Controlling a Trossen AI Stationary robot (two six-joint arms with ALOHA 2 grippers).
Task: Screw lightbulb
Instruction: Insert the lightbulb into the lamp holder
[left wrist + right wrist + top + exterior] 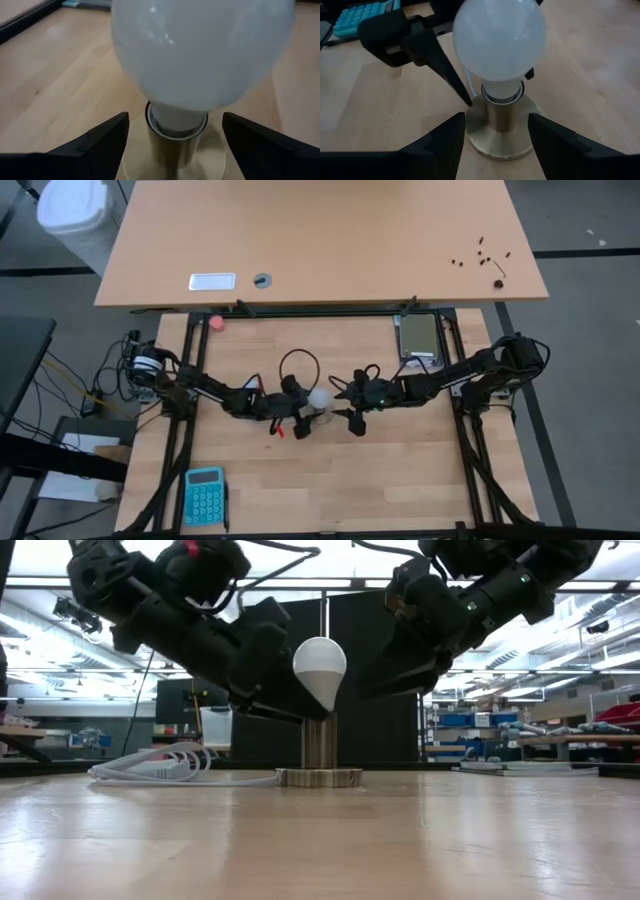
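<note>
The frosted white lightbulb (498,42) stands upright, seemingly seated in a brass socket (501,125) mid-tabletop, between the spread left end effector (172,142) and right end effector (496,137), neither touching it.

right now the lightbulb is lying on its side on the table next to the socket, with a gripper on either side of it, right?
Not quite. The lightbulb is not lying on the table: it stands upright in the socket, as the right wrist view shows. The left gripper and right gripper do flank it.
</note>
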